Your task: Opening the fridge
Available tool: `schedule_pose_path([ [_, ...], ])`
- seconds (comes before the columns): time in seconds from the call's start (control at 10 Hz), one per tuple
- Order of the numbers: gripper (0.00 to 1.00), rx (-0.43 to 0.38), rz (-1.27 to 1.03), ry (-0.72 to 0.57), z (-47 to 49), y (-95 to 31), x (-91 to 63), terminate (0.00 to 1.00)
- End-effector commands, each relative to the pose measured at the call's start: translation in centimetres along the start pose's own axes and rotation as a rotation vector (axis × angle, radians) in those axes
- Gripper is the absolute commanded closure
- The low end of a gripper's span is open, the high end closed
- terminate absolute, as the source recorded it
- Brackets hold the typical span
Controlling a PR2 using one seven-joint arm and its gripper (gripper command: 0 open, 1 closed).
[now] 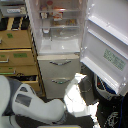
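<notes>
Two drawers with curved handles sit under the open shelves of the fridge (59,45); its door (107,42) is swung wide toward the exterior view's right. I see my arm (42,107) low in front, the gripper (79,80) near the lower drawer, but I cannot tell how the jaws stand. One wooden cabinet (17,50) stands just beside the fridge, on the exterior view's left.

The fridge (60,37) fills the frame's upper middle, its upper door (107,42) swung open rightward; 2 lower drawers (60,72) are closed.
</notes>
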Motion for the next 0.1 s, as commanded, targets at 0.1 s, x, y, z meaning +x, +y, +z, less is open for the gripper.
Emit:
schedule_pose_path([
  [0.1, 0.0, 0.174, 0.078, 0.054, -12.5, 11.31, -21.5, 1.0],
])
